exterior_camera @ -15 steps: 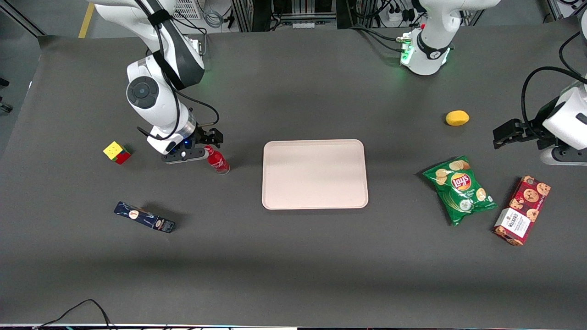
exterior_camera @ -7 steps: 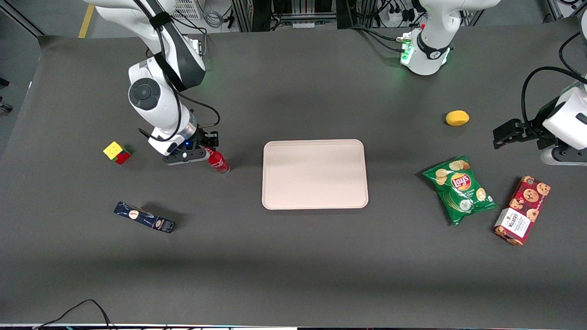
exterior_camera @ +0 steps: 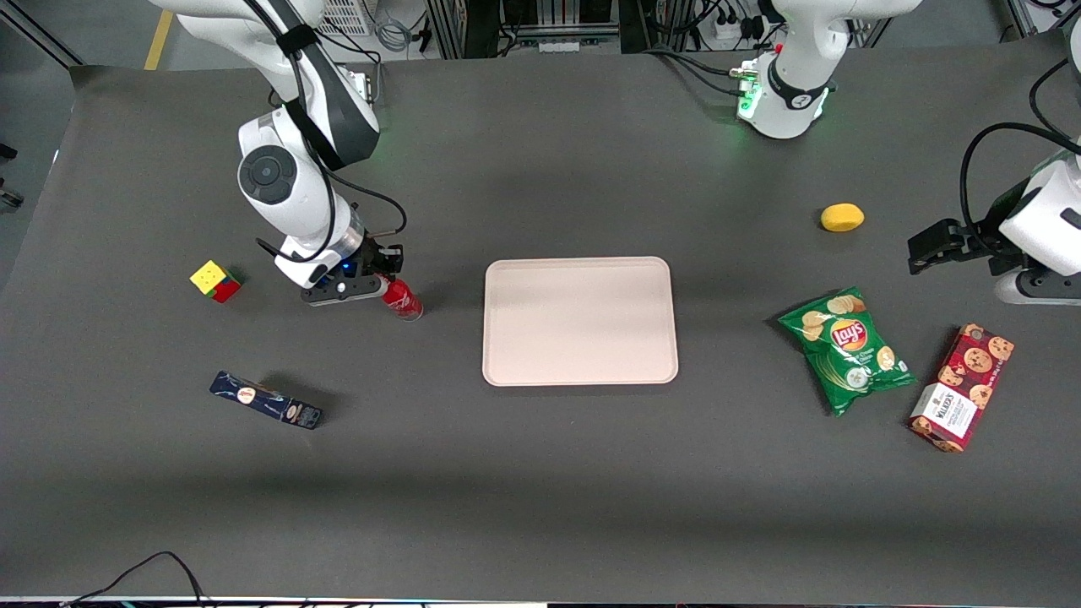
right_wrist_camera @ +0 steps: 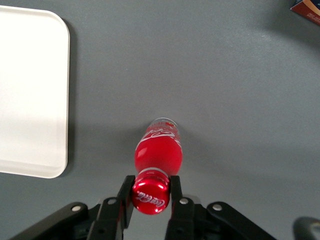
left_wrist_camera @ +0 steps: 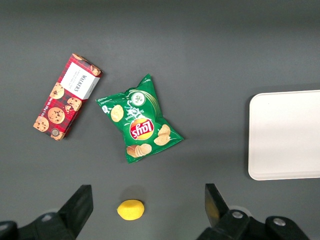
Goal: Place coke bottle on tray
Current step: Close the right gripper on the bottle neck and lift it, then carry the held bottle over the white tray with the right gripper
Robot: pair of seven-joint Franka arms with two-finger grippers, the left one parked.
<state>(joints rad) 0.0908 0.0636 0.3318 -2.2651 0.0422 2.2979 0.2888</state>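
Even overhead light, all views sharp; soft shadows fall beside the tray (exterior_camera: 580,321), and the gripper (right_wrist_camera: 150,192) casts little.

Puzzle cube (exterior_camera: 214,280), dark blue box (exterior_camera: 266,400), lemon (exterior_camera: 842,217), chip bag (exterior_camera: 847,349), cookie box (exterior_camera: 961,388)

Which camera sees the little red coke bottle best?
The right wrist view: the coke bottle is near its middle, cap between the fingers of the gripper, white script readable. The front view shows it small, beside the tray and half under the gripper. The left wrist view misses it.
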